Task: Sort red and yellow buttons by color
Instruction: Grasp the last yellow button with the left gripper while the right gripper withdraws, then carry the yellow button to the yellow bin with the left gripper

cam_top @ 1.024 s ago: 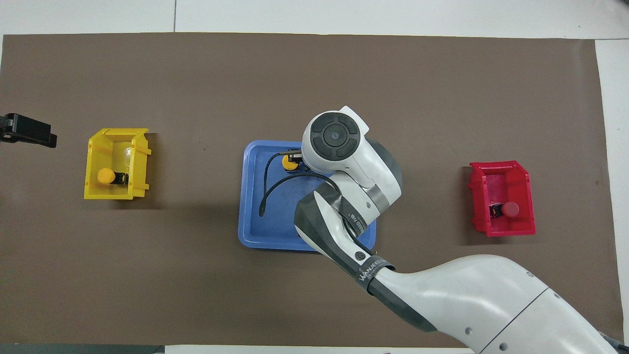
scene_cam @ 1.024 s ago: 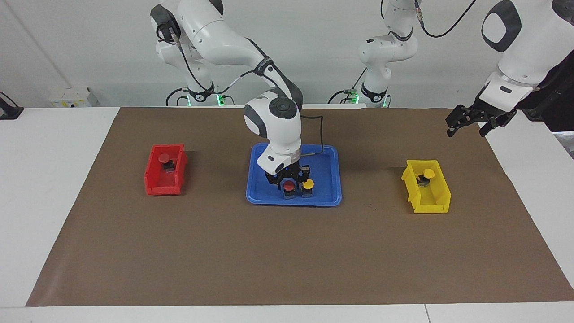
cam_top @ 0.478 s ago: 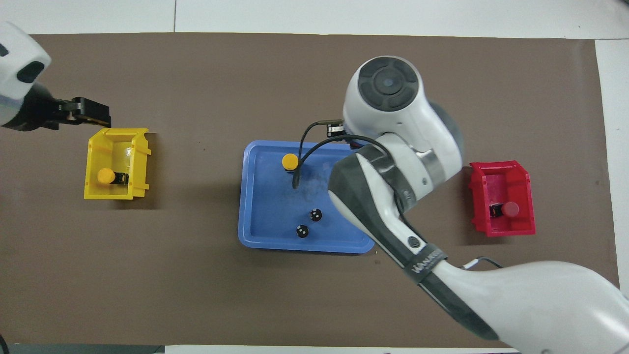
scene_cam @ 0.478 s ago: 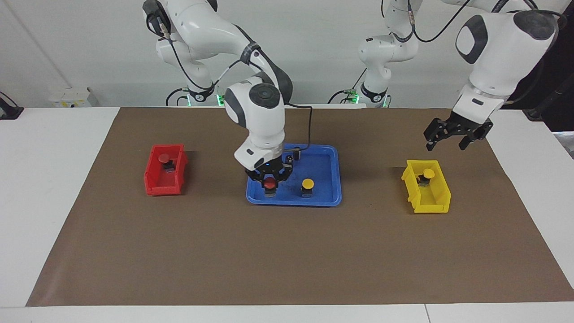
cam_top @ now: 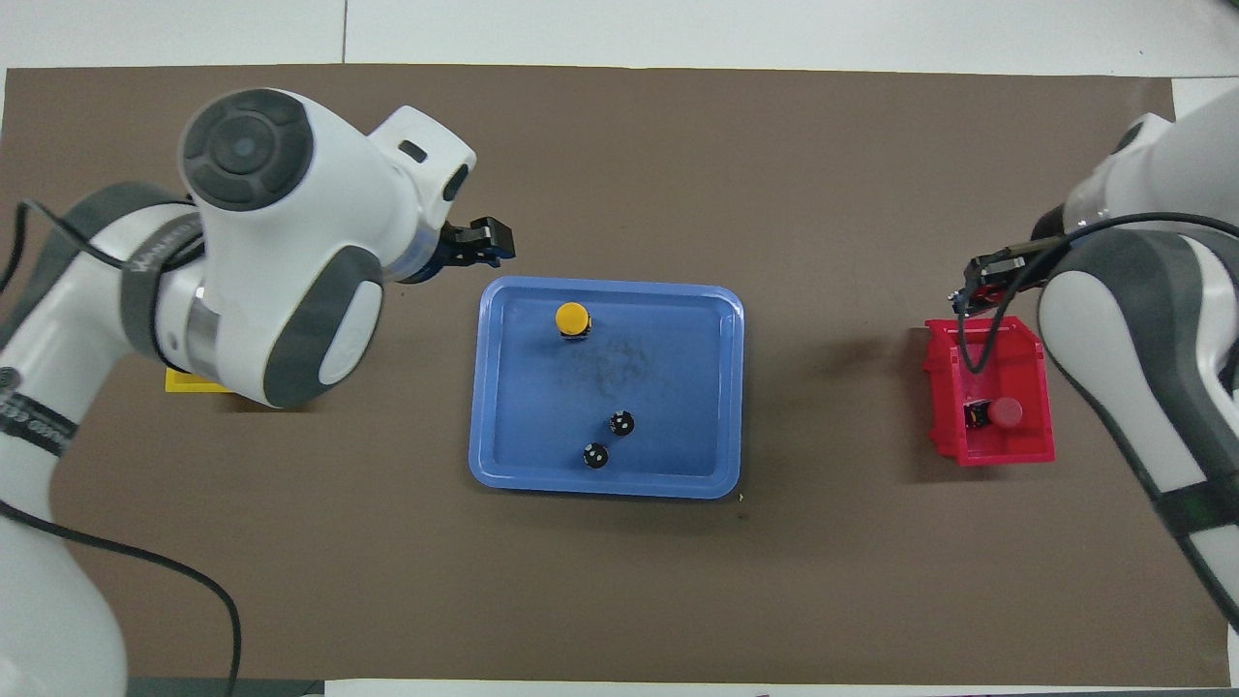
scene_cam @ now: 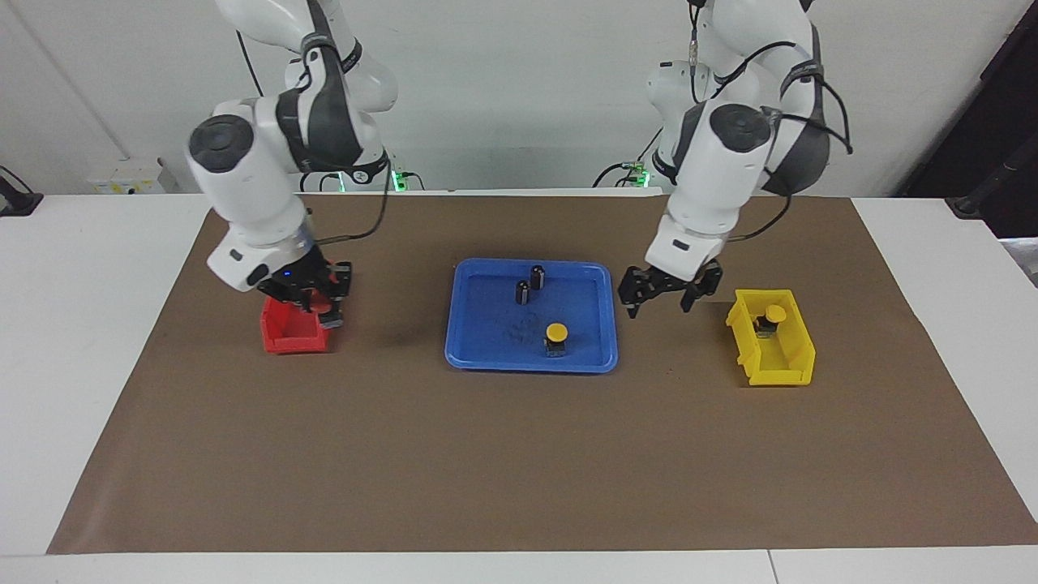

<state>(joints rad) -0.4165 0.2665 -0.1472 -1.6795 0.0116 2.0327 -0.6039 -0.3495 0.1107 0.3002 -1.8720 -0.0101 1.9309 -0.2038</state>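
**Red buttons.**
- Carried red button point(scene_cam: 323, 307): pinched in the right gripper point(scene_cam: 318, 304), raised over the red bin point(scene_cam: 288, 337); only a bit of its cap shows between the fingers.
- Binned red button point(cam_top: 1007, 413): stands upright in the red bin, in the part nearer to the robots.

**Yellow buttons.**
- Tray yellow button point(scene_cam: 556, 332): stands upright, cap up, on the blue tray point(scene_cam: 486, 358), in the part farther from the robots.
- Binned yellow button point(scene_cam: 774, 315): sits in the yellow bin point(scene_cam: 782, 369), at the end nearer to the robots.

**Grippers.**
- Right gripper: fingers closed tight on the carried red button, above the red bin's edge on the tray side.
- Left gripper point(scene_cam: 669, 294): jaws wide, holding nothing. It is in the air over the brown mat point(scene_cam: 486, 454), between the blue tray and the yellow bin.

**Containers.**
- Red bin: toward the right arm's end of the table.
- Blue tray: at the middle.
- Yellow bin: toward the left arm's end, mostly hidden under the left arm in the overhead view.

**Other items.**
- Two dark cylinders point(scene_cam: 537, 276) point(scene_cam: 523, 292): upright on the tray, close together, nearer to the robots than the tray yellow button.
- Brown mat: covers most of the white table point(scene_cam: 81, 324).
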